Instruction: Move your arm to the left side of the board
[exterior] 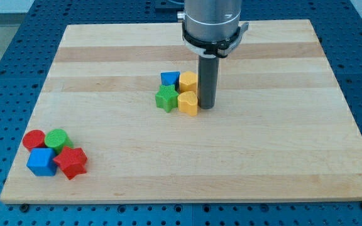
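Note:
My tip point(207, 105) rests on the wooden board point(263, 150) near its middle, touching or just beside the right side of a yellow heart block point(188, 103). That block is part of a tight cluster with a yellow hexagon block point(188, 81), a blue block point(170, 79) and a green star block point(166, 98), all to the left of my tip. A second cluster lies at the board's bottom left: a red cylinder point(34, 139), a green cylinder point(58, 139), a blue cube point(41, 162) and a red star block point(71, 162).
The board lies on a blue perforated table point(5, 56). The arm's grey body point(211, 22) hangs over the board's top middle.

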`<act>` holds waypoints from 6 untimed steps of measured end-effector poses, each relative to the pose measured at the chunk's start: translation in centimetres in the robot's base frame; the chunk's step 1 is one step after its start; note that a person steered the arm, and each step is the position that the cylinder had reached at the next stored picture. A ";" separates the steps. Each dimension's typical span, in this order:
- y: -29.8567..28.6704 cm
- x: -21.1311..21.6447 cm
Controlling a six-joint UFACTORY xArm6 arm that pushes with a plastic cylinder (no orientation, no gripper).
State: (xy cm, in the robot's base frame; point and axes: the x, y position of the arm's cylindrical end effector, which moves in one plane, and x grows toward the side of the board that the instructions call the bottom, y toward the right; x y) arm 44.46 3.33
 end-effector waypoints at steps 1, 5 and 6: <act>3.3 0.1; -10.9 10.4; -12.0 7.8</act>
